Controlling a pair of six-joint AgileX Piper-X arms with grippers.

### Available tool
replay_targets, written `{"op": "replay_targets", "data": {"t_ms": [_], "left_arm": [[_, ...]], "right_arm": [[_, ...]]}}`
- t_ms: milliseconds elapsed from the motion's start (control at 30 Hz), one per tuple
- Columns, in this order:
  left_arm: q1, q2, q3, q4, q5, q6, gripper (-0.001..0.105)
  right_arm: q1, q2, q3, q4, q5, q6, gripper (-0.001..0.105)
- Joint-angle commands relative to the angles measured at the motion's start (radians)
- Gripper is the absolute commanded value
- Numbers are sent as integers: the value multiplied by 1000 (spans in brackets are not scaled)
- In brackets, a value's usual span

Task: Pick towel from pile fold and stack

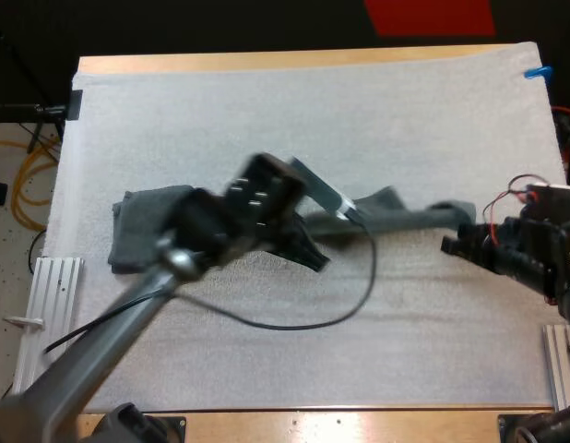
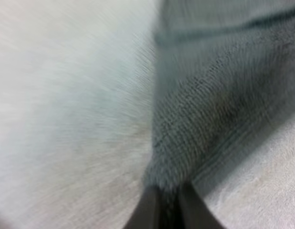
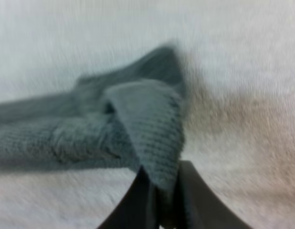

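Both arms have hold of one towel [image 1: 396, 214], which hangs in a long band above the mat [image 1: 313, 111], a little right of the middle of the counter [image 1: 267, 61]. Its long axis runs crosswise, from one arm to the other.

The left pincer [image 1: 308, 251] is clenched on the end nearer the middle. From that arm's own camera, the black tips [image 2: 165, 195] meet on a corner of grey pile, and the cloth spreads away from them over the mat. The right pincer [image 1: 451, 244] is likewise clamped on the opposite end. Its camera shows a peaked corner of cloth [image 3: 147, 124] nipped between the two fingers [image 3: 185, 191], with the rest trailing off.

So each pincer sits at its own end and the body of the towel hangs between them, slightly toward the far side of the line joining them. The band looks rumpled and bunched rather than spread, so I'd say the fold hasn't been made yet. The next move turns on the two ends travelling together, one brought over to the other or both swept the same way to flatten the cloth.

A second grey bundle [image 1: 147, 226] sits well apart at the left of the mat, nearer the left arm. I can't tell if it is folded.
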Motion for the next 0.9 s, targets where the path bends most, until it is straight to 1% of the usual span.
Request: {"op": "replay_targets", "data": {"t_ms": [0, 100, 167, 200, 267, 300, 400, 500, 600, 633, 700, 733, 800, 867], "left_arm": [[8, -26, -17, 30, -5, 2, 0], [32, -111, -64, 43, 12, 0, 0], [32, -156, -77, 43, 35, -4, 0], [32, -168, -78, 45, 46, -6, 0], [32, -192, -77, 72, 107, -32, 0], [32, -198, -77, 83, 114, -38, 0], [32, -214, -77, 136, 104, -48, 0], [32, -237, -77, 155, 86, -48, 0], [32, -268, -77, 109, 32, -48, 0], [32, -281, -77, 70, 26, -48, 0], [32, -297, -77, -21, 31, -48, 0], [32, -301, -77, -71, 37, -48, 0], [32, -298, -77, -132, 55, -57, 0], [32, -289, -77, -152, 98, -81, 0]], "right_arm": [[-2, -8, -17, 9, 11, 19, 0], [1, -8, -45, 43, -79, 74, 0], [10, -8, -54, 66, -195, 94, 0], [15, -8, -56, 72, -221, 99, 0], [46, -8, -69, 90, -283, 108, 0], [57, -8, -75, 98, -286, 108, 0], [122, -10, -117, 150, -267, 111, 0], [179, -10, -154, 205, -244, 159, 0], [208, -10, -155, 260, -205, 198, 0], [211, -8, -151, 281, -192, 206, 0], [211, -4, -141, 314, -201, 227, 0], [211, -2, -135, 326, -231, 229, 0], [211, 4, -130, 348, -331, 228, 0], [211, 7, -130, 342, -467, 228, 0]]}}
